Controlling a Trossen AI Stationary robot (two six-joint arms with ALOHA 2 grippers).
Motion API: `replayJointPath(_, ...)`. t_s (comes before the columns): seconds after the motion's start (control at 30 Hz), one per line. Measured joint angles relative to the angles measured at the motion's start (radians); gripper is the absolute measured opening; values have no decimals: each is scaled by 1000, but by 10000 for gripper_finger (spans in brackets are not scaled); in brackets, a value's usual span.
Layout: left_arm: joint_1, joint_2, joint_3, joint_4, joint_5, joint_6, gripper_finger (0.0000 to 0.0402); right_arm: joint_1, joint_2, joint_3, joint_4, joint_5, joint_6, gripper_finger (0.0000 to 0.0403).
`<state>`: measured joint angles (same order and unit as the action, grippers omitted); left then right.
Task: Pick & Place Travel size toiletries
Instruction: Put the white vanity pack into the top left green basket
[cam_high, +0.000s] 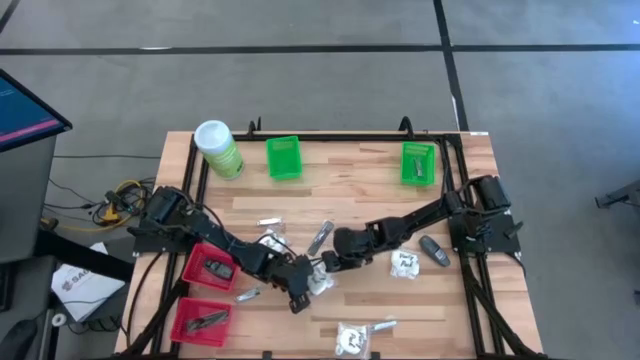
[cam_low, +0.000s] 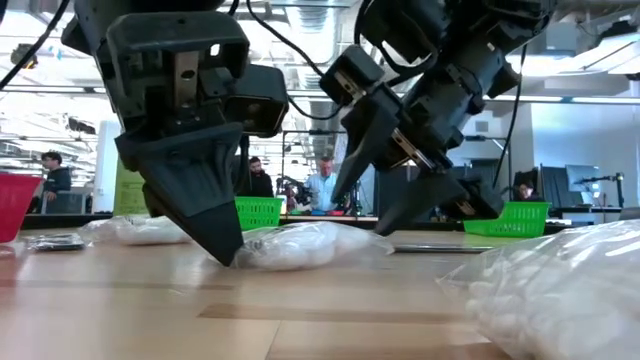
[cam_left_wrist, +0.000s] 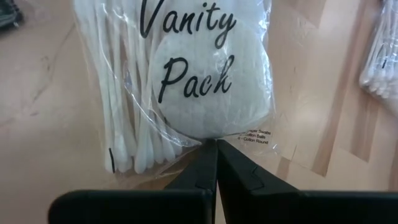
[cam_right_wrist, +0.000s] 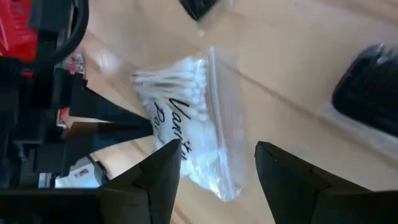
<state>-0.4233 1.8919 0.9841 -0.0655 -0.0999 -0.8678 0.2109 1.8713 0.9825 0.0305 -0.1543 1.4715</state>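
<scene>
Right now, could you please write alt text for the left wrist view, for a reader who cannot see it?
A clear packet printed "Vanity Pack", holding cotton swabs and a round cotton pad, lies on the wooden table just ahead of the left gripper, whose two dark fingers are shut together at its edge. Another packet shows at the side.

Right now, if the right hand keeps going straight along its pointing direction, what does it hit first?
Most likely the vanity pack: it lies on the table directly ahead, in line with the gap between the right hand's open fingers. The shut left hand is at the pack's far edge. Depth is unclear, so contact distance can't be judged.
</scene>
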Motion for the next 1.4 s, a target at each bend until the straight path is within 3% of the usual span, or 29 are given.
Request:
replayJointPath(0.13, 13, 0, -1, 11, 18, 21, 1, -12, 46, -1, 34, -19, 6, 196)
replayJointPath(0.33, 21, 1, -1, 19, 32, 42, 1, -7, 127, 13, 230, -108, 52, 198)
replayJointPath(0.8, 15, 0, 0, 12, 37, 23, 1, -15, 118, 8, 252, -126, 10, 161)
replayJointPath(1.13, 15, 0, 1, 10, 42, 24, 1, -8, 118, 7, 357, -142, -17, 169)
replayJointPath(1.4, 15, -1, 1, 6, 50, 30, 1, 11, 108, 8, 388, -286, -63, 167)
